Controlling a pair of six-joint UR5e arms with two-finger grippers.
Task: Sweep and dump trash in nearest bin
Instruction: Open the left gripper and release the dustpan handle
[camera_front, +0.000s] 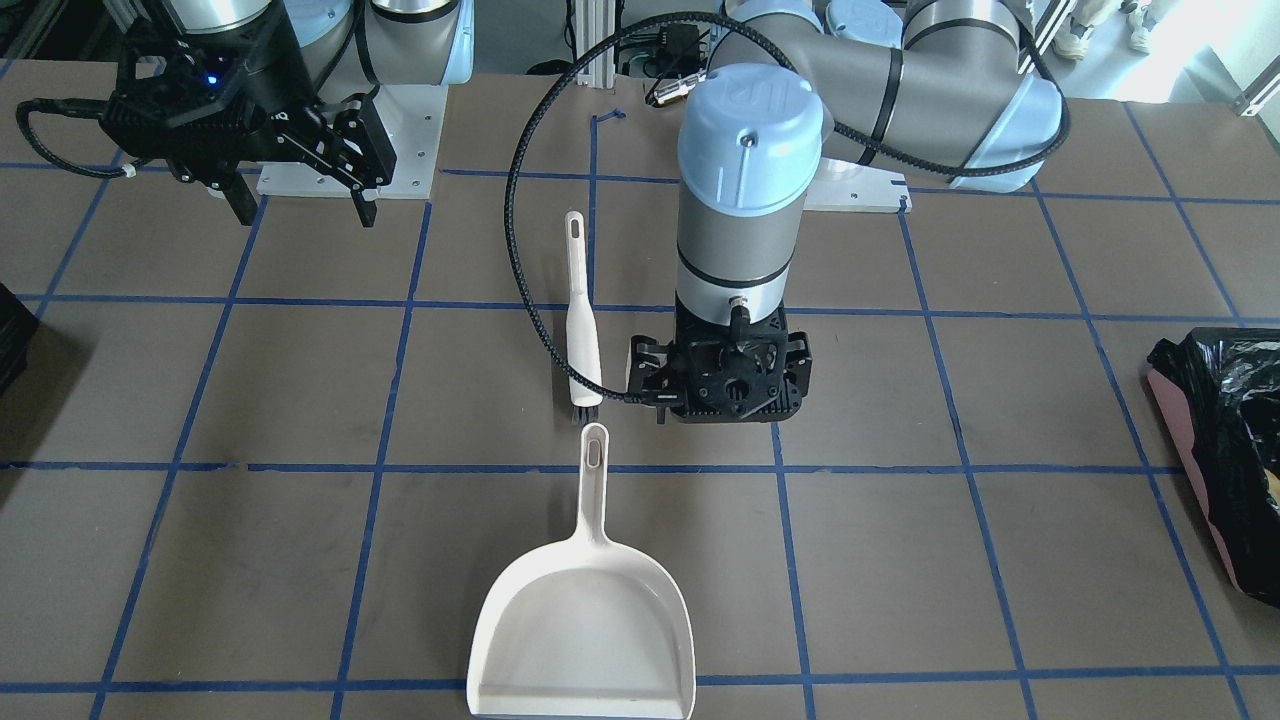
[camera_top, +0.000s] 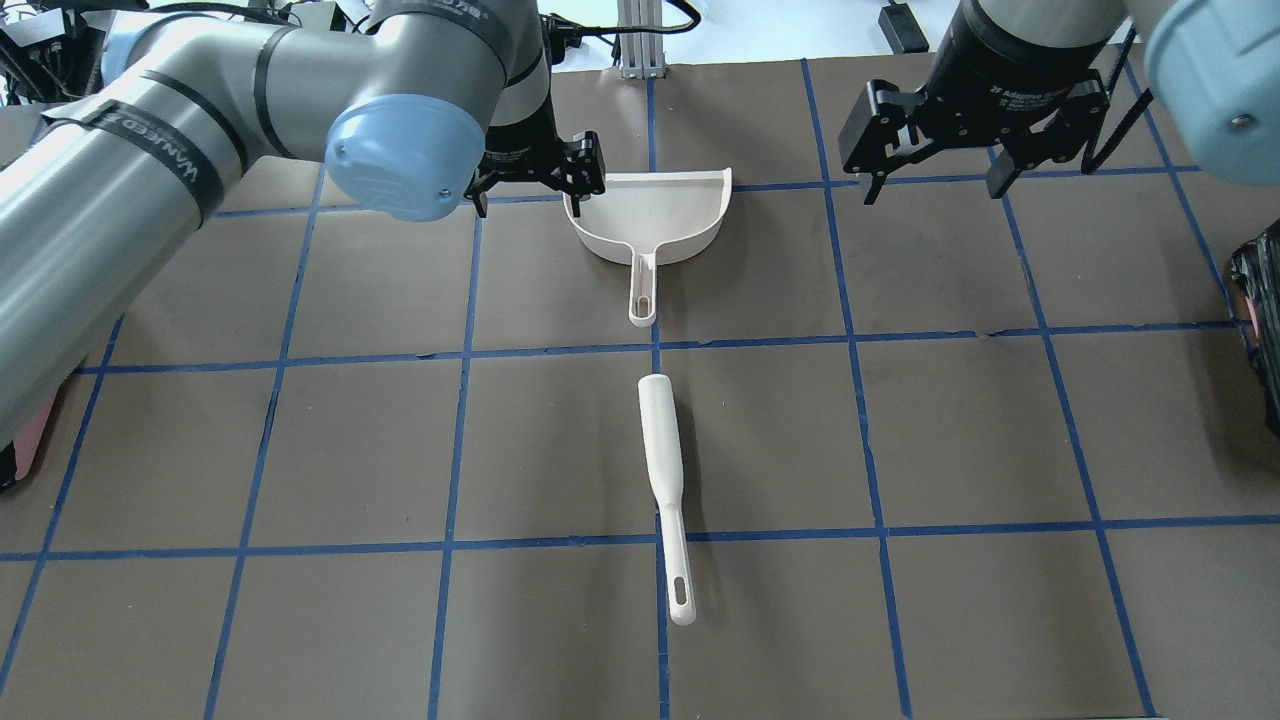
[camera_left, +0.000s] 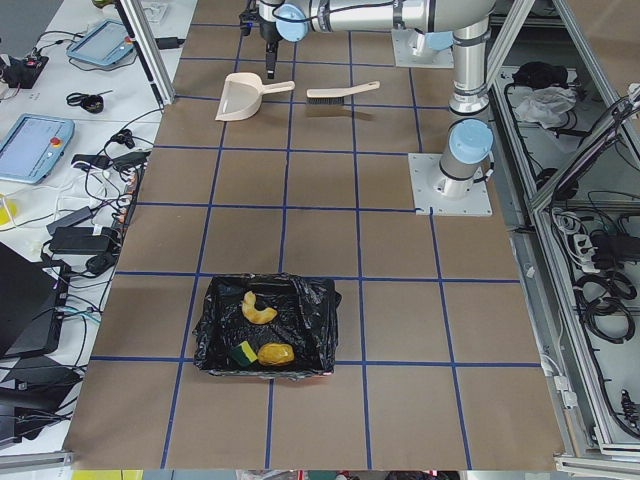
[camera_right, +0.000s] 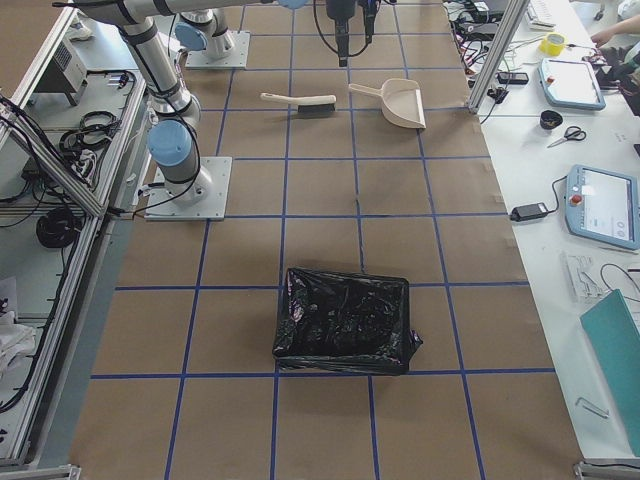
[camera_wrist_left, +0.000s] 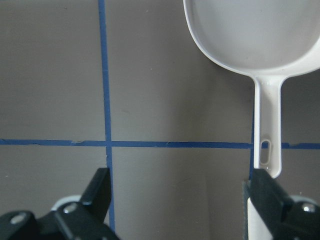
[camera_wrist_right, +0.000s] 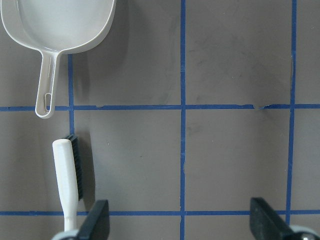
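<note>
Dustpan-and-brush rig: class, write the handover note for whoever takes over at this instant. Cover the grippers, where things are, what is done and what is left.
Left gripper: open, empty, over the table beside the dustpan handle.
Right gripper: open, empty, raised.
Trash: squash slice, sponge block and orange-brown lump all lie in the black-lined bin at the robot's left end.
Dustpan empty; brush lies flat near it.
Done: sweeping and dumping.
Left: apparently only retracting the arms.

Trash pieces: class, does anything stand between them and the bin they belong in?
Nothing visible does. The squash slice, sponge and orange lump already lie inside the bin, on its black bag.
</note>
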